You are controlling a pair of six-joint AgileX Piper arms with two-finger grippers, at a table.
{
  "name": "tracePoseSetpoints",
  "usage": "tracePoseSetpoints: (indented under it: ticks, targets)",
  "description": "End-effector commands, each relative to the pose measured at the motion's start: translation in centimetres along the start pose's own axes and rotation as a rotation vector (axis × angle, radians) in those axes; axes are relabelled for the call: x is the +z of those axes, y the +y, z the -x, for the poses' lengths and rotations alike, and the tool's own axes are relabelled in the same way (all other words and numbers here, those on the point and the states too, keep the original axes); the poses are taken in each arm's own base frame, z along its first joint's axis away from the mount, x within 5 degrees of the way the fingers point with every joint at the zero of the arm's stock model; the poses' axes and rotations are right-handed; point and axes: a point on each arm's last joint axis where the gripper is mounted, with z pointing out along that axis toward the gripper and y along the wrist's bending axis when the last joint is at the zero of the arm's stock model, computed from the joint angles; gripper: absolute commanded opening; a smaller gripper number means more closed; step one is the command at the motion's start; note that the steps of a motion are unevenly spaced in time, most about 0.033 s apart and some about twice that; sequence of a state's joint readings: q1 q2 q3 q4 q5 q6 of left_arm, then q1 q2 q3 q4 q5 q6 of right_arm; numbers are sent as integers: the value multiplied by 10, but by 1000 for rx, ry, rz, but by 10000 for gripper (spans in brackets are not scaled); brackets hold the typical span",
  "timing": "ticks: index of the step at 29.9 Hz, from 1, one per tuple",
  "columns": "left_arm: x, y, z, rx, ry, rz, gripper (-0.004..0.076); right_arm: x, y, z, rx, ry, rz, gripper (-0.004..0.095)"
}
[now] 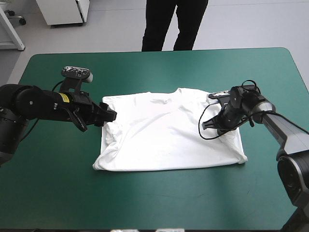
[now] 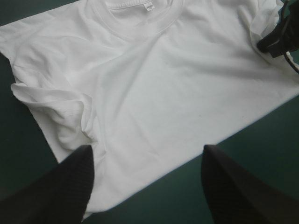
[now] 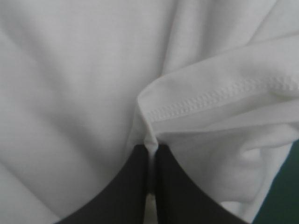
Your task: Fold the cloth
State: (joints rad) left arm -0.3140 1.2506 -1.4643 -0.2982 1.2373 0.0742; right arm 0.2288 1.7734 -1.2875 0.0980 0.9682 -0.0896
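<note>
1. One bare strip of the teal-green table (image 1: 159, 203) runs across the bottom of the high view. I judge it leaves room to bring a fold toward the robot.
2. T-shirt (image 1: 169, 135): white, spread flat at frame centre. Its hem (image 1: 169, 166) faces the lower edge of the frame, so both flanks are within reach of an arm.
3. Left gripper (image 1: 110, 115) (image 2: 147, 149): centre-left in the high view, at the cloth's left edge. The fingers stand well apart and hold nothing. Its wrist view shows the rumpled left-side sleeve (image 2: 51, 107) just ahead of one finger. This looks like a poised approach, open so that it can straddle that edge.
4. Right gripper (image 1: 205, 124) (image 3: 152, 148): centre-right in the high view, low over the shirt body. The fingers are pinched nearly together with a sliver of white cloth caught between them. The stitched edge of the right-side sleeve (image 3: 219, 107) lies doubled over just ahead. Judgement: it is about to let go here, with that sleeve already folded over.
5. Collar (image 1: 161, 99) (image 2: 140, 18): on the far side of the shirt, above centre in the high view, flat and undisturbed. Neither arm is near it.
6. Beyond the collar, the cover runs bare to the table's far edge near the top of the frame.
7. Risk, as I read it: a one-sided pull may drag the whole shirt sideways while the left arm holds nothing.
</note>
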Motion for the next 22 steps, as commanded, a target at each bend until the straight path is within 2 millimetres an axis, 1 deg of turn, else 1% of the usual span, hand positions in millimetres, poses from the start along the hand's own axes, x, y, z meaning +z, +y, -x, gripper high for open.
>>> tracePoseSetpoints:
  ticks: [1, 2, 5, 7, 8, 9, 11, 13, 18, 22]
  targets:
    - [-16, -7, 4, 18, -85, -22, 473, -9, 1, 6, -17, -38, 0, 107]
    - [-16, -7, 4, 18, -82, -23, 473, -9, 1, 6, -14, -37, 4, 153]
    - [-16, -7, 3, 18, -74, -22, 473, -13, 2, 6, -13, -32, 10, 361]
    - [-17, -7, 2, 22, -66, -12, 473, -24, 3, 7, -21, -34, 8, 483]
    - [-17, -5, 1, 27, -54, 1, 473, -32, 3, 6, -26, -42, 4, 518]
    - [-17, -4, 0, 31, -41, 14, 473, -42, 3, 6, -33, -58, -5, 532]
    - [-17, 0, -4, 37, 0, 56, 473, -64, 2, 3, -45, -95, -37, 524]
    - [-18, 3, -4, 19, -1, 94, 473, -85, 1, -2, -45, -132, -68, 523]
    - [-27, 5, -8, 4, -23, 148, 473, -135, 2, -26, -28, -234, -113, 523]
    - [-37, 3, -15, -52, -51, 145, 473, -169, 2, -48, -15, -317, -159, 523]
